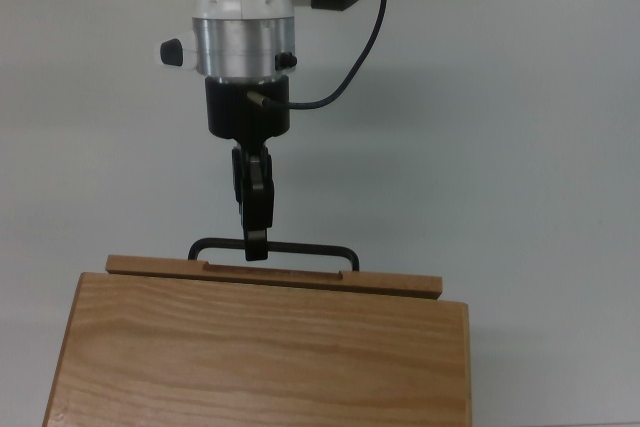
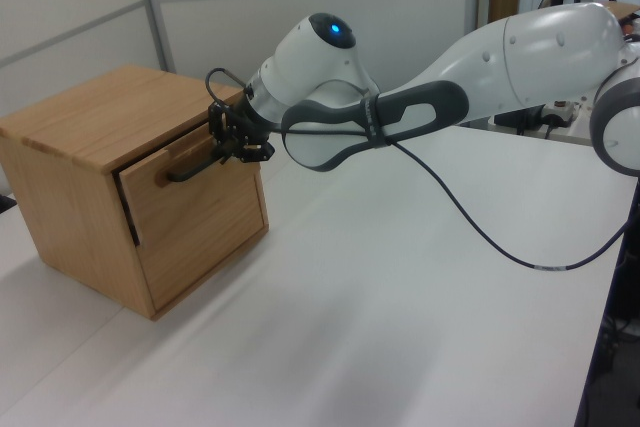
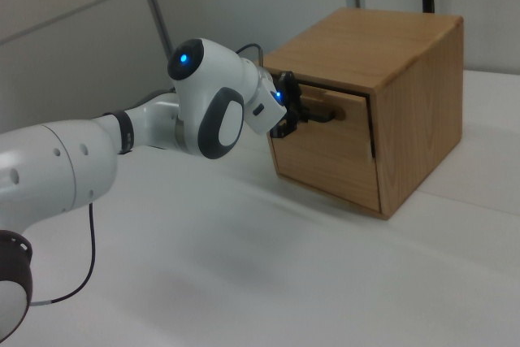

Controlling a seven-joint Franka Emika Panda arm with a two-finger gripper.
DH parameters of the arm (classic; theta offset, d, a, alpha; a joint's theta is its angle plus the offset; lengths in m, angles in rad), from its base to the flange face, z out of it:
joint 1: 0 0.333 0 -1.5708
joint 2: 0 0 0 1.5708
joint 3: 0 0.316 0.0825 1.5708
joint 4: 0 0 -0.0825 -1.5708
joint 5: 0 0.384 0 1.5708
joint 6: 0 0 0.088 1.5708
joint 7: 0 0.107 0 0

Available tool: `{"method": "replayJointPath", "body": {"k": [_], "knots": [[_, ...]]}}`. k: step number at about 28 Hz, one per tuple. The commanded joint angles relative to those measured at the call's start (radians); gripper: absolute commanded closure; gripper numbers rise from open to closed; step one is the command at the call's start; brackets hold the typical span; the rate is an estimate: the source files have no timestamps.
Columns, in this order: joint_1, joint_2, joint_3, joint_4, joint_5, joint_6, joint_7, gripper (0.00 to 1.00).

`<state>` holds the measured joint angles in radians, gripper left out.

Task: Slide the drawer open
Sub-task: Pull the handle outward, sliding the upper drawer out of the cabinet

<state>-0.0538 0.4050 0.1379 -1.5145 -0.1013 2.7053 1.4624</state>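
White counter (image 1: 520, 147) carries a wooden cabinet (image 2: 70, 132). We see the drawer (image 2: 195, 212) sticking slightly out of the cabinet front, a dark gap showing at its side in the left view. Our hand (image 1: 256, 247) is clenched on the drawer's black bar handle (image 1: 310, 248), arm (image 2: 480, 77) reaching in across the counter.
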Motion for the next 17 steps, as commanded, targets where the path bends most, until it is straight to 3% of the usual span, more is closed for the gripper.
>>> {"method": "replayJointPath", "body": {"k": [1,12,17], "knots": [[-0.003,-0.067,0.000,-0.022,-0.008,-0.126,-0.016,1.00],[-0.004,-0.167,0.002,-0.049,0.012,-0.477,-0.010,1.00],[-0.015,-0.198,-0.001,-0.049,0.081,-0.616,-0.001,1.00]]}}
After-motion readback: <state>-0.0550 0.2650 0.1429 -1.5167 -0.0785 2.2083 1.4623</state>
